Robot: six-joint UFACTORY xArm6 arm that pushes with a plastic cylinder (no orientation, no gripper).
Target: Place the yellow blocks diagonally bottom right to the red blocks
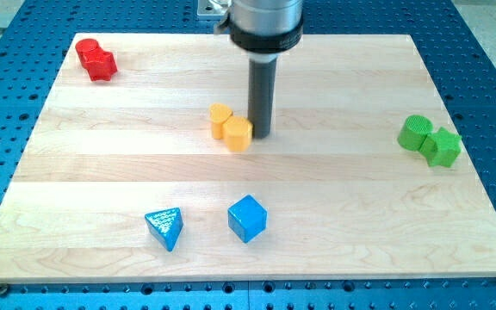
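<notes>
yellow blocks are found together near the board's middle: a yellow heart-like block [220, 118] at the view's left and a yellow hexagonal block [238, 134] touching it at lower right. my tip [260, 134] is set just at the right side of the hexagonal block, seemingly in contact with it. no pincer is fitted, so nothing is gripped or held; only pushing is possible. red blocks [96, 59] are clustered at the view's top left corner, well apart from the yellow pair. the step in hand is judged to be the push of the yellow pair leftward toward the reds. a leftward and slightly upward push is called for next, stopped short so the pair sits below-right of the reds. green blocks [430, 140] at the right edge, a blue triangular block [165, 227] and a blue cube [247, 218] at the bottom are left out of the path. wooden board [334, 215] is otherwise unmarked.
</notes>
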